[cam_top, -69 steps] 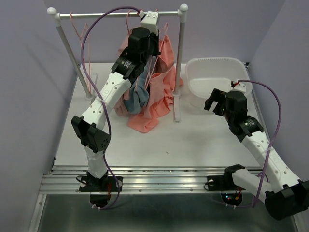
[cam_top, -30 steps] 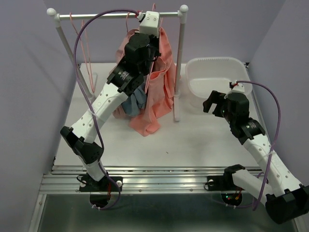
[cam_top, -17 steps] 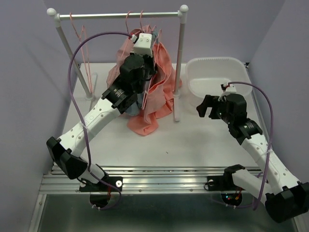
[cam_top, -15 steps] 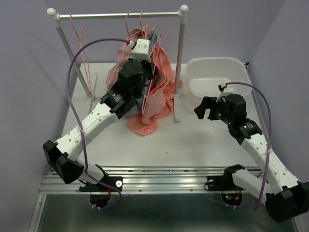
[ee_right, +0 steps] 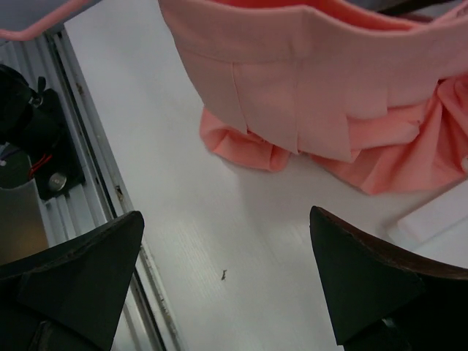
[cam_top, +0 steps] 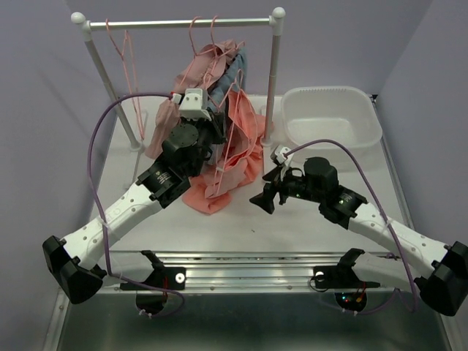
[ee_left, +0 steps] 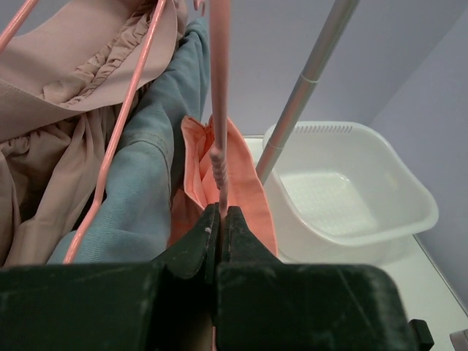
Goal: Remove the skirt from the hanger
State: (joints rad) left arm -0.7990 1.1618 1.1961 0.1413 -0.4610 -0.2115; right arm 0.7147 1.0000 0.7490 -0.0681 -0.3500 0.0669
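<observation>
The salmon skirt (cam_top: 235, 153) hangs from a pink hanger (ee_left: 219, 139); its hem is bunched on the table. My left gripper (cam_top: 213, 123) is shut on the hanger's thin pink stem, below and in front of the rail; in the left wrist view (ee_left: 221, 212) the jaws pinch the stem, with the skirt (ee_left: 252, 186) behind. My right gripper (cam_top: 265, 196) is open and empty, well above the table just right of the skirt's hem. The right wrist view shows its two fingers spread wide (ee_right: 227, 270) and the skirt (ee_right: 307, 88) ahead.
A clothes rail (cam_top: 175, 22) with a right post (cam_top: 272, 88) stands at the back. A beige garment (cam_top: 196, 69) and a blue-grey one (cam_top: 238, 62) hang there, with bare pink hangers (cam_top: 121, 51) at left. A white tub (cam_top: 333, 117) sits at back right.
My left gripper has come down and forward from the rail, bringing the hanger and skirt with it. My right arm has swung left from beside the tub to the skirt's hem.
</observation>
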